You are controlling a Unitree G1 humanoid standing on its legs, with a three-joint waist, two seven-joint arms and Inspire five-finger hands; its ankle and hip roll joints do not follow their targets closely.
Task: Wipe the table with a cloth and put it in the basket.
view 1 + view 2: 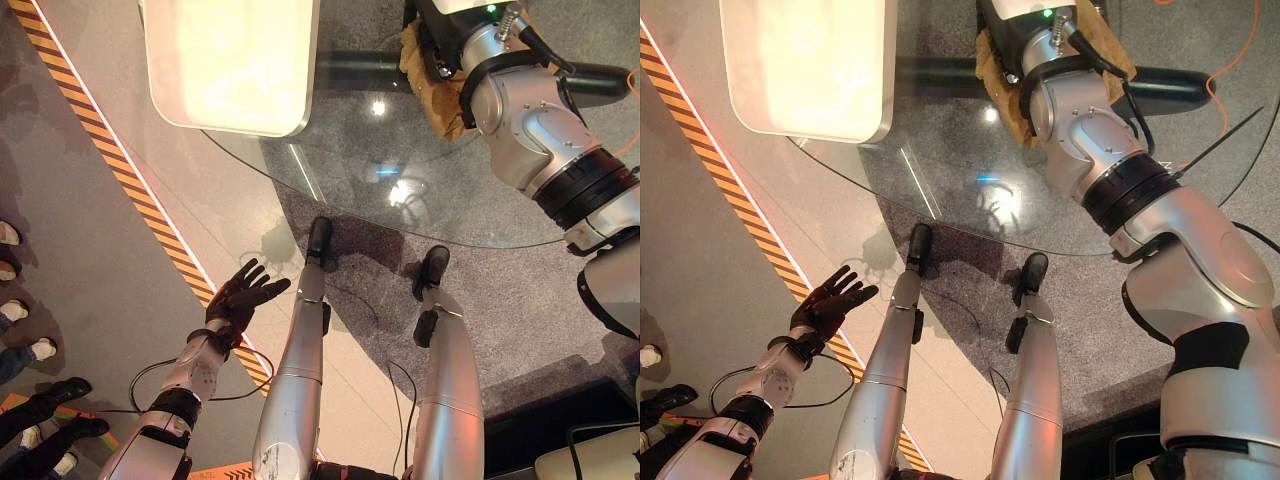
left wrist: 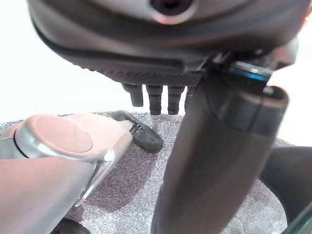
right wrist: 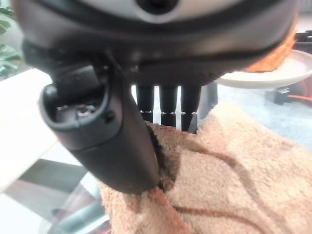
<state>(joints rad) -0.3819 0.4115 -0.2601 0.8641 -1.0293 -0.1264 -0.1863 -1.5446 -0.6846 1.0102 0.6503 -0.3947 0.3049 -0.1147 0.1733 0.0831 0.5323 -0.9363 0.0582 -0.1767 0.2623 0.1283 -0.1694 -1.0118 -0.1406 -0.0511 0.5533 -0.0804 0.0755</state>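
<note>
Left hand (image 1: pixel 240 297) nearest, hanging off the glass table (image 1: pixel 330 175) on its near-left side, fingers spread and relaxed, holding nothing. Right hand (image 3: pixel 146 122) reaches over the table, fingers straight, pressed down onto the tan cloth (image 3: pixel 234 165), thumb lying along a fold. Cloth sits on the glass at the far side, right of the white tray-like slab (image 1: pixel 235 60). Step in hand looks like wiping, cloth pinned flat. Next move probably calls for sweeping it across the glass under steady downward pressure. Basket not located.
</note>
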